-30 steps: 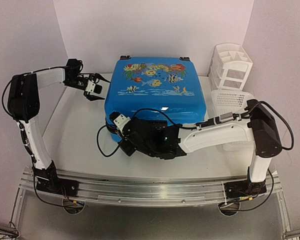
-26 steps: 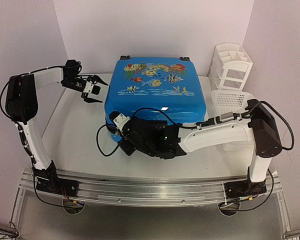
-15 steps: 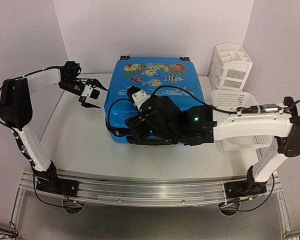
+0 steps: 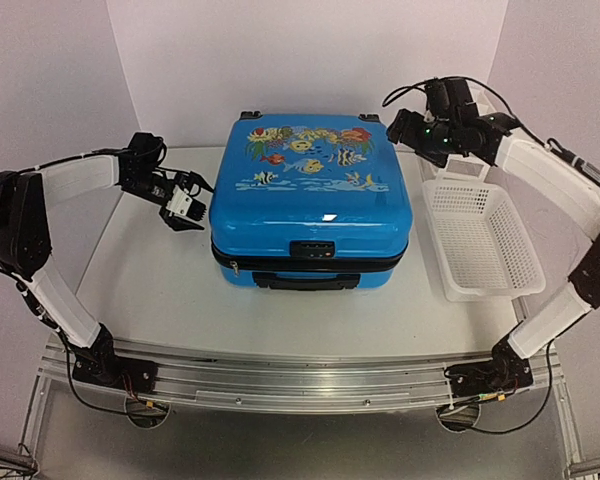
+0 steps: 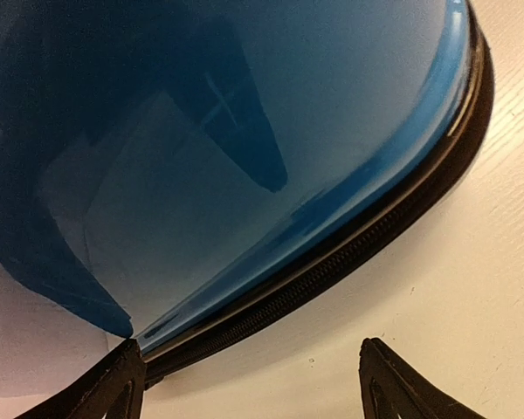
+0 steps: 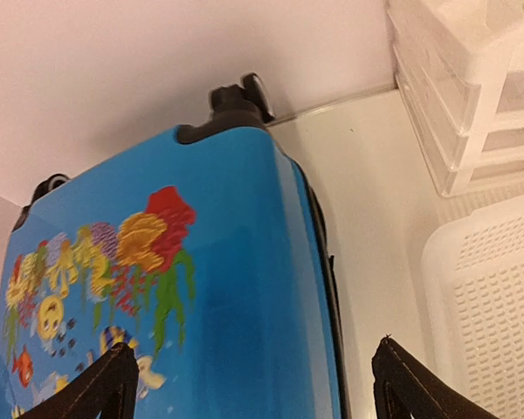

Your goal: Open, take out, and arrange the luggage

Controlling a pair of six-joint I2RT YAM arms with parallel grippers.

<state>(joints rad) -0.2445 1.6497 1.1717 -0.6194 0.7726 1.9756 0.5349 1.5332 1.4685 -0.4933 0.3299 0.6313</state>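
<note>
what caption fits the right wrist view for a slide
Open right pincer facing the blue suitcase, white basket and drawers beside it

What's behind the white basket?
The white drawer organizer stands directly behind the basket, as the right wrist view shows. In the top view the right arm covers it. What its drawers hold cannot be made out.

In the left wrist view, the luggage (image 5: 201,148) runs past the top and left edges. We see only a curved shell section and part of the zipper band (image 5: 349,253). The left tool (image 5: 249,384) shows two fingertips (image 5: 113,388), cut by the bottom edge, and the right tool (image 6: 262,388) likewise. In the right wrist view, the fish print (image 6: 96,271) is blurred. The drawer organizer (image 6: 472,78) and basket (image 6: 489,297) are cut by the right edge. From above, the right arm (image 4: 540,165) hides most of the organizer, and the closed shell hides the luggage interior.
</note>
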